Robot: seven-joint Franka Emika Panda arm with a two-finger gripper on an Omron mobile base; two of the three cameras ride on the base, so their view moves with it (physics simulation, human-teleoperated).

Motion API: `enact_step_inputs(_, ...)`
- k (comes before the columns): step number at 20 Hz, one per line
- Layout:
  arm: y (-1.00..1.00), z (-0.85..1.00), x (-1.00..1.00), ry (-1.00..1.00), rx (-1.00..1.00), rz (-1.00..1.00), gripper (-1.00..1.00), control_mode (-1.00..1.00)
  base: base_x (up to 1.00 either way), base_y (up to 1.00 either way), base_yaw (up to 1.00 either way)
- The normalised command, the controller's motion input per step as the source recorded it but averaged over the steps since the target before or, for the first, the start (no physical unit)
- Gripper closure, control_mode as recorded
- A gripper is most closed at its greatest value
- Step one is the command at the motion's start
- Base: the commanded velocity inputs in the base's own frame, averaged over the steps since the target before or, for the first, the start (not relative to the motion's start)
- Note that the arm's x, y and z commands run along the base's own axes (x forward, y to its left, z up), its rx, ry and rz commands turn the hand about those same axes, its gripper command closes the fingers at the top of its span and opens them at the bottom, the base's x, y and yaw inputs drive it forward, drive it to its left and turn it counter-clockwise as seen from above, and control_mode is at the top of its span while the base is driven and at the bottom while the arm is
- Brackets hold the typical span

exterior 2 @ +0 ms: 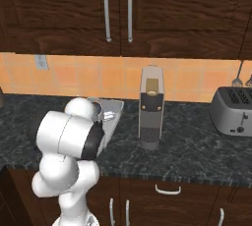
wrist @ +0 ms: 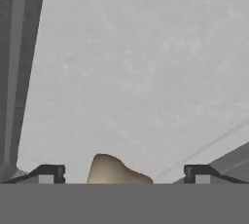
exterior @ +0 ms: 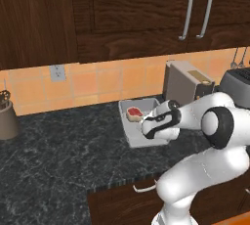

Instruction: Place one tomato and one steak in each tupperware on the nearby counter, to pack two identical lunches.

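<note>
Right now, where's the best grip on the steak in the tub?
Pinch the steak across its short width, coming straight down from above. It lies flat on the floor of the tupperware, in the far corner close to the walls, so a side approach looks blocked.

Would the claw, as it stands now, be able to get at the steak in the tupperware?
Probably yes. The claw hangs open right over the tupperware, whose steak lies uncovered at the far end. Nothing stands between them; a short shift along the tub should do.
</note>
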Motion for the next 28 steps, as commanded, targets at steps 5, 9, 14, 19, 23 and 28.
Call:
enact_step_inputs(5,-0.05,1.00,-0.39,-0.14,0.00,0.00,-1.00,-1.00,0.00,0.00,0.00)
enact_step_inputs(9,0.00,1.00,-0.51,0.00,-0.02,-0.01,-1.00,-1.00,0.00,0.00,0.00)
enact_step_inputs(14,-0.25,0.49,-1.00,0.13,0.00,-0.16,-1.00,-1.00,0.00,0.00,0.00)
enact_step_inputs(19,-0.41,0.47,-1.00,0.06,0.00,-0.19,-1.00,-1.00,0.00,0.00,0.00)
enact_step_inputs(23,-0.43,0.51,-1.00,0.00,0.00,-0.17,-1.00,-1.00,0.00,0.00,0.00)
enact_step_inputs(28,-0.11,0.38,-1.00,-0.02,-0.01,-0.09,-1.00,-1.00,0.00,0.00,0.00)
